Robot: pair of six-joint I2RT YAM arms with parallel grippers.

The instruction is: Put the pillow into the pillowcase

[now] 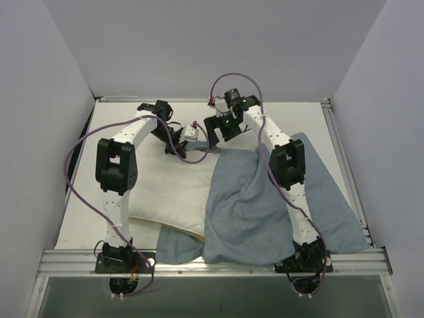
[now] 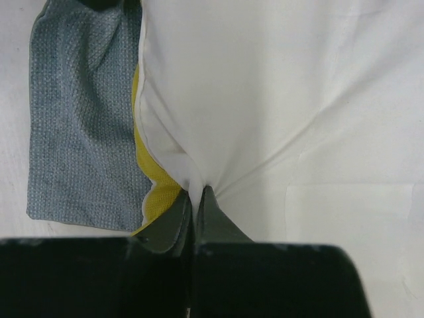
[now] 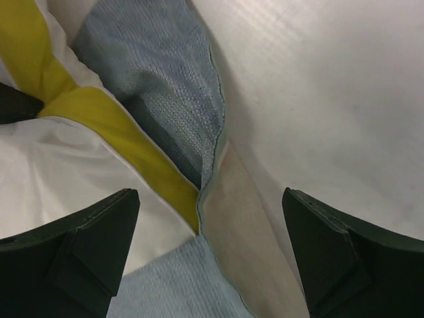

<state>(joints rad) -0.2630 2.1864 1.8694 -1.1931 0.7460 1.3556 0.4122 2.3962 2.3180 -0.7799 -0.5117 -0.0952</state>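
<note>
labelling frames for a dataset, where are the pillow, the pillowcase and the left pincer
pillow (image 1: 169, 189): top view, bare white middle
pillowcase (image 1: 248, 205): top view, grey-blue face
left pincer (image 2: 197, 194): left wrist view, between tips shut on pillow

The right gripper (image 3: 211, 197) has its jaws wide apart and holds nothing. Below it lies the pillow (image 3: 66, 165), white with a yellow edge, touching the grey-blue pillowcase (image 3: 165, 73), which shows one tan patch. To the right is the white table (image 3: 318, 86).

Left end effector (image 2: 197, 194) pinched tightly closed; right end effector (image 3: 211, 199) with jaws spread wide, both close together.
</note>
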